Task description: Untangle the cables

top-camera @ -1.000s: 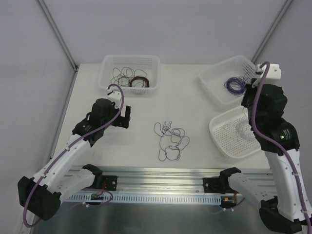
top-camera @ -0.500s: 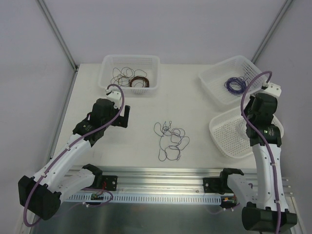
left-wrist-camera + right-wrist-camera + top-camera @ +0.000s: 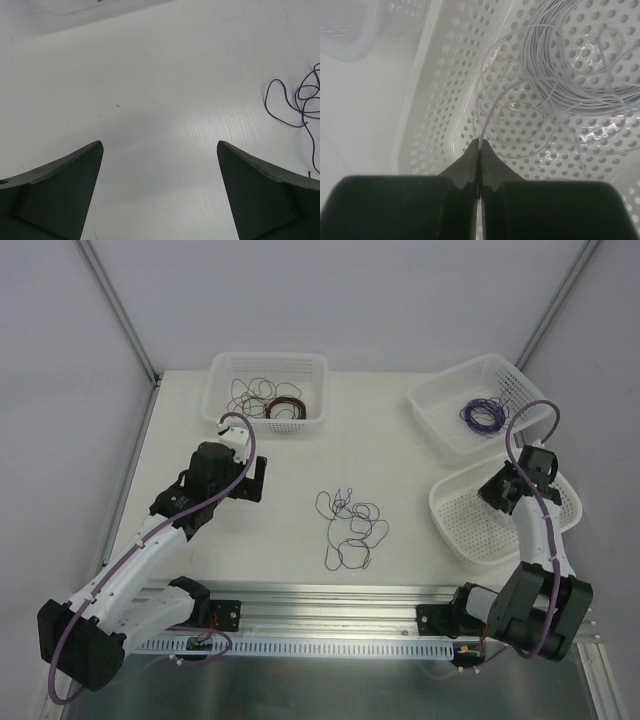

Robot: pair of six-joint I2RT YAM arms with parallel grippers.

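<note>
Looking first at the right gripper (image 3: 480,145), I see its fingers pressed together with no gap. A single strand of whitish wire (image 3: 487,117) comes out from between the tips; it looks pinched there, though the contact itself is too fine for me to be sure. The strand curves up to a wound coil (image 3: 580,65) lying on the floor of the perforated basket (image 3: 440,100) at the near right of the table (image 3: 200,570).

The left gripper (image 3: 160,144) has its fingers spread wide, holds nothing, and hangs over bare tabletop.

The cables (image 3: 350,525) lie loose on the table's middle, between the two arms and touched by neither. They are a thin dark and purple tangle, a little longer toward and away from the arms than across. One loose tail trails toward the near edge. From the left wrist, only their purple loops show, at the right edge of the view.
</note>
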